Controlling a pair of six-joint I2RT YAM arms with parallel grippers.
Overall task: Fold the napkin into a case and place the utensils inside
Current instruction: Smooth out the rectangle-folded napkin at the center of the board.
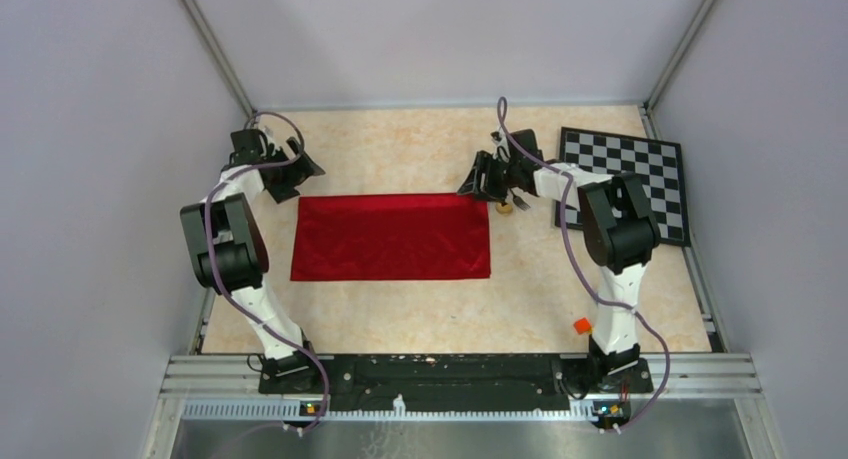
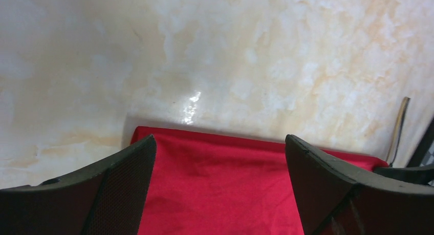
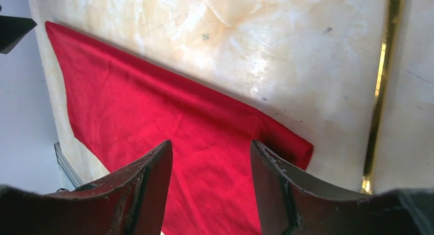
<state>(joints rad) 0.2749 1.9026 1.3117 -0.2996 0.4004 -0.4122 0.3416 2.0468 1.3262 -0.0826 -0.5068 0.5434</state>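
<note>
While the napkin (image 1: 390, 237) lies flat in the middle of the table (image 1: 400, 149), both arms reach to its far edge, one at each corner. The napkin is a long red shape with its long sides running left to right. It is not a narrow case yet.

The left gripper (image 2: 220, 143) hangs over the far left corner with its jaws wide apart, and nothing is in them. The right gripper (image 3: 210, 145) hangs over the far right corner. Its jaws are apart too, a bit less wide, and they hold nothing.

The spoon (image 3: 381, 81) lies on the bare table just past the right end of the napkin. The fork lies next to it.

I think the step in hand is the folding. Next, each gripper likely has to go down on its corner and pinch only the cloth. Then both should lift together and bring the far edge toward the near edge. If one arm goes faster, the fold could come out crooked. The right gripper should also keep away from the spoon.
</note>
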